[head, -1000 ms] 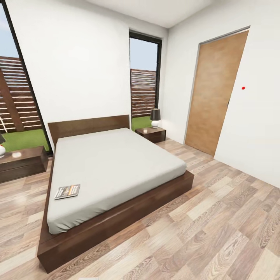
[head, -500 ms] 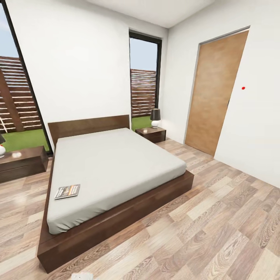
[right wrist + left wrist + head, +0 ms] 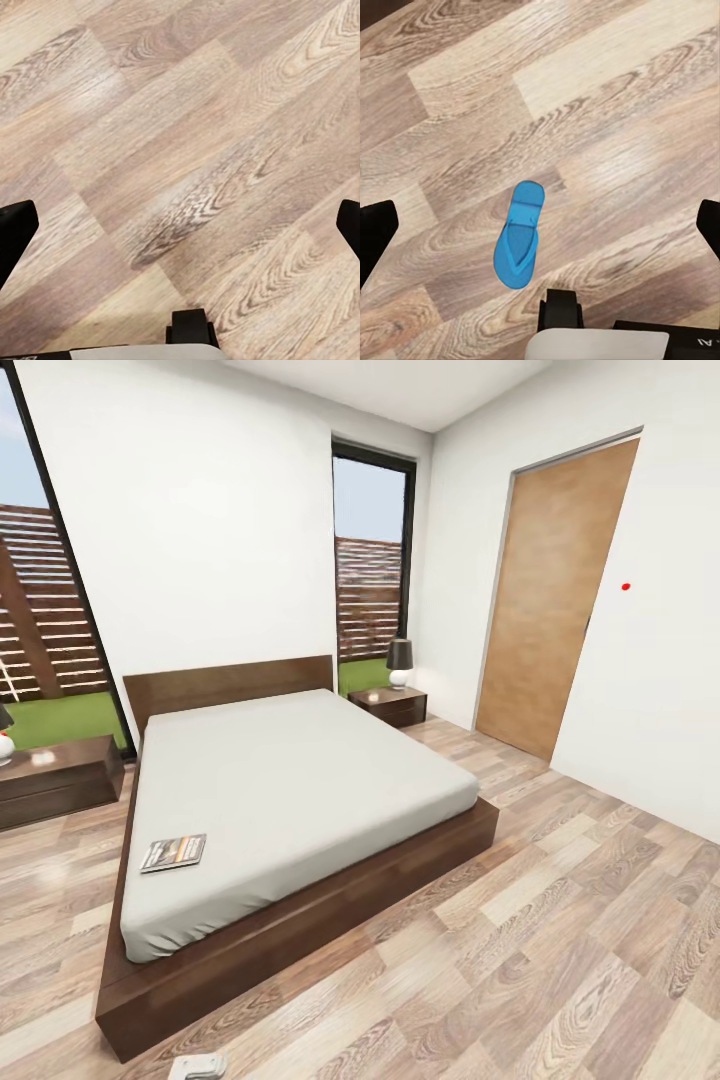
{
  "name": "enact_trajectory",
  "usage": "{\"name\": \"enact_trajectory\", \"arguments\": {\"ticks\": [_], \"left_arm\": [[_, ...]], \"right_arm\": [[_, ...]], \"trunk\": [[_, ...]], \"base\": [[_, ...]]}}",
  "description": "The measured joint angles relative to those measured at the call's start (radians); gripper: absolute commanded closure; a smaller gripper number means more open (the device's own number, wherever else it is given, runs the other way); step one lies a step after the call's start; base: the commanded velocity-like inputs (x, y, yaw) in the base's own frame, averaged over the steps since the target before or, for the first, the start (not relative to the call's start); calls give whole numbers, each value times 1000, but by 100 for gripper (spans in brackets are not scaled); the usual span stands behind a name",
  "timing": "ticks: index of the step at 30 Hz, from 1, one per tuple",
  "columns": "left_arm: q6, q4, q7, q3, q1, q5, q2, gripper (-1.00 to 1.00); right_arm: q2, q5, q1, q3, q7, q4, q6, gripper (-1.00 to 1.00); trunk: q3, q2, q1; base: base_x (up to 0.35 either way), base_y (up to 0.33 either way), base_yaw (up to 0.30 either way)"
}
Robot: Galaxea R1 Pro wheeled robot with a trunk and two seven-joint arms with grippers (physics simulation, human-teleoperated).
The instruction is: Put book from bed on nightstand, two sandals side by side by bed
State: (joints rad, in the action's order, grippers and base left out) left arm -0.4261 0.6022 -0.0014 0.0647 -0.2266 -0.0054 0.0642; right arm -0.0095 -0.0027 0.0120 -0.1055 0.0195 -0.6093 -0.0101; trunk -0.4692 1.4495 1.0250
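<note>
- Book [image 3: 173,853]: flat on the mattress near the foot corner of the bed [image 3: 300,780], on the side toward the left nightstand [image 3: 55,778]. Same spot as a second ago, so not yet moved.
- Second nightstand [image 3: 389,705]: far side of the bed by the window, with a lamp [image 3: 400,662] on top. Either one serves you as the drop point.
- Sandal [image 3: 519,235]: one blue flip-flop lying flat on the plank floor [image 3: 607,120], straps up, below your left gripper [image 3: 540,225] and centred between its fingers. You cannot place it relative to the bed from this view. No second sandal can be located.
- Left gripper: fingers spread wide, holding nothing.
- Right gripper [image 3: 180,225]: fingers likewise spread wide and empty, over bare floor.
- Change noted: the room holds steady in the head view, but a pale piece of the robot [image 3: 197,1067] has risen into its bottom edge over the last second. Judged: your left arm is moving, probably lining up on the sandal first.
</note>
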Motion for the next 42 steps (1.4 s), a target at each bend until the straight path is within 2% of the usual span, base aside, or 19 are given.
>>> {"name": "enact_trajectory", "arguments": {"ticks": [18,31,42], "left_arm": [[21,-7,0,-3,0,-4,-2,-100],[21,-7,0,-5,0,-5,-3,-100],[22,-7,0,-5,0,-5,-4,-100]], "right_arm": [[0,0,0,0,0,0,0,-100],[0,0,0,0,0,0,0,-100],[0,0,0,1,0,0,0,-100]], "trunk": [[0,0,0],[-41,91,50],[-41,91,50]], "base": [[0,0,0],[0,0,0],[0,0,0]]}}
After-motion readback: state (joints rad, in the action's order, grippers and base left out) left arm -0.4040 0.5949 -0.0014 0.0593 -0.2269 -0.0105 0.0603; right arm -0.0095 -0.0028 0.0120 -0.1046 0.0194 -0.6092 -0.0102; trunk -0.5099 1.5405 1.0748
